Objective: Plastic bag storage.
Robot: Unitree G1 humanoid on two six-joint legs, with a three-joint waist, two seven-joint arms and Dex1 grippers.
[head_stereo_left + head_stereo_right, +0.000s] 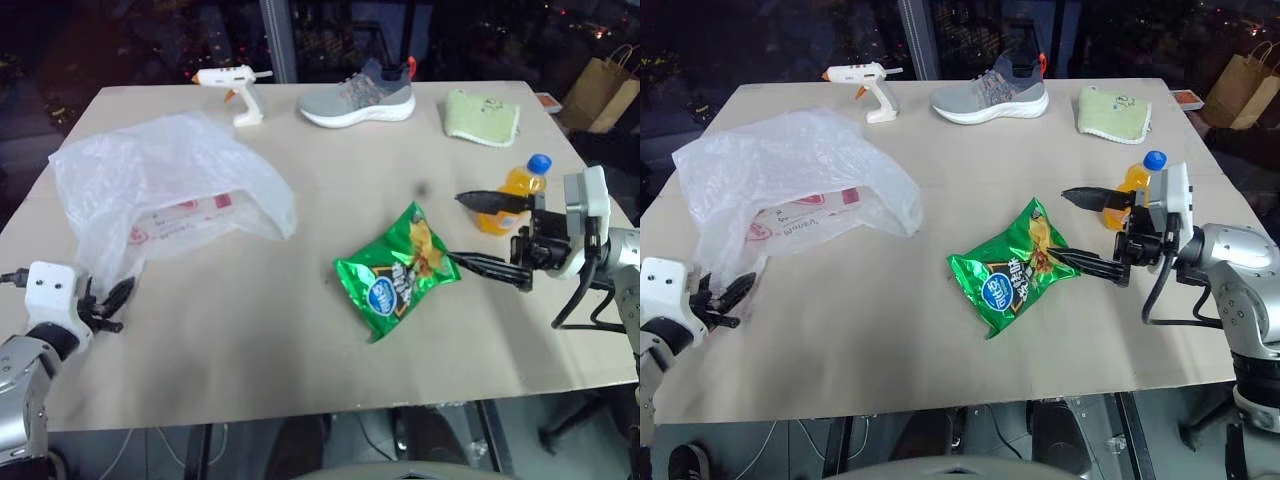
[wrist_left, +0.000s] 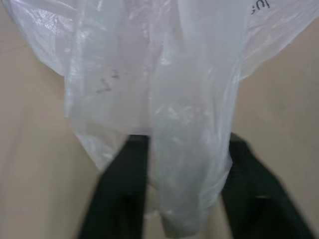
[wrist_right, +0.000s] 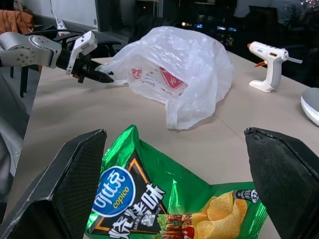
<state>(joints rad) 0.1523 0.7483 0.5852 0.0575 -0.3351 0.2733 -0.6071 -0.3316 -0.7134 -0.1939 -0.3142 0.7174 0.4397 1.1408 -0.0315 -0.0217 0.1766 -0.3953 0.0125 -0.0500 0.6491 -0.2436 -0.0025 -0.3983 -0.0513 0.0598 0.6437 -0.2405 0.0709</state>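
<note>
The plastic bag (image 1: 170, 170), crinkly translucent white with red print, lies puffed up on the left of the table (image 1: 300, 350). My left gripper (image 1: 112, 308) is low at the bag's near corner. In the left wrist view a strip of the bag (image 2: 189, 149) runs between its two fingers, which are closing on it from both sides. My right gripper (image 1: 485, 232) hovers on the right with its jaws wide open and nothing between them. It points left over the edge of a green snack packet (image 1: 400, 275).
Along the far edge lie a white glue gun (image 1: 235, 85), a grey shoe (image 1: 360, 98) and a green cloth (image 1: 480, 117). An orange drink bottle (image 1: 515, 190) stands just behind my right gripper. A brown paper bag (image 1: 600, 90) sits beyond the table's far right corner.
</note>
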